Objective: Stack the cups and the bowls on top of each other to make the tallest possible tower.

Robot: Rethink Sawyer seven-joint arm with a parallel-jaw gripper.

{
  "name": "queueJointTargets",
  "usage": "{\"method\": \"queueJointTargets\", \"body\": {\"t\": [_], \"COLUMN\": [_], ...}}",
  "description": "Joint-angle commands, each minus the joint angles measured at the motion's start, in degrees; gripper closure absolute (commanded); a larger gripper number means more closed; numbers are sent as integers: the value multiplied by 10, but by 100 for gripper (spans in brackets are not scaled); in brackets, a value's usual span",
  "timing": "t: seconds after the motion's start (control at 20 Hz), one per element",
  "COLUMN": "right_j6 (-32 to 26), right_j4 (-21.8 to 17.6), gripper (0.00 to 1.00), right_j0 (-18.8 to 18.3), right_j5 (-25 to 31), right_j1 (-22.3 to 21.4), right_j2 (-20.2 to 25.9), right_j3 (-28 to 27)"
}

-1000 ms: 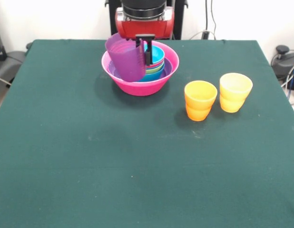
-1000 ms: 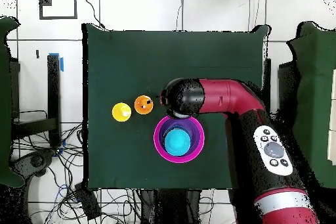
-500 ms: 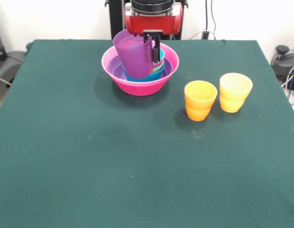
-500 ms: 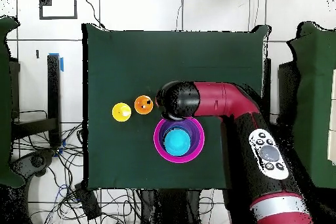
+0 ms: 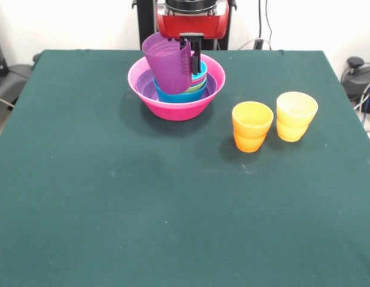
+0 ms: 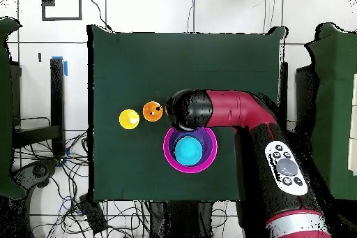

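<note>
My gripper is shut on the rim of the translucent purple cup and holds it tilted above the near left part of the tower. The tower is a pile of bowls nested in the big hot-pink bowl, with purple, blue, green and cyan bowls inside. In the overhead view the arm's head covers the cup, and the cyan bowl shows in the pink bowl. The orange cup and the yellow cup stand upright on the table to the right.
The green table reaches to its front edge. The robot's pedestal stands just behind the tower. Cables and gear lie off both table sides. In the overhead view the orange cup and the yellow cup stand left of the arm.
The gripper has carried the purple cup to the right and a little up, from the pink bowl's left rim to over the nested bowls. The arm has swung along with it.
</note>
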Motion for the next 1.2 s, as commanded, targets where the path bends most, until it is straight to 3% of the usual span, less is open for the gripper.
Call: {"method": "queueJointTargets", "body": {"t": [0.05,0.2,0.75,1.2], "right_j6": [59,47,32,32], "right_j4": [24,40,64,58], "gripper": [100,100,100,100], "right_j0": [8,5,0,4], "right_j5": [-7,24,35,14], "right_j1": [-21,-50,-78,-62], "right_j2": [-6,-5,-5,-11], "right_j3": [42,50,72,68]}}
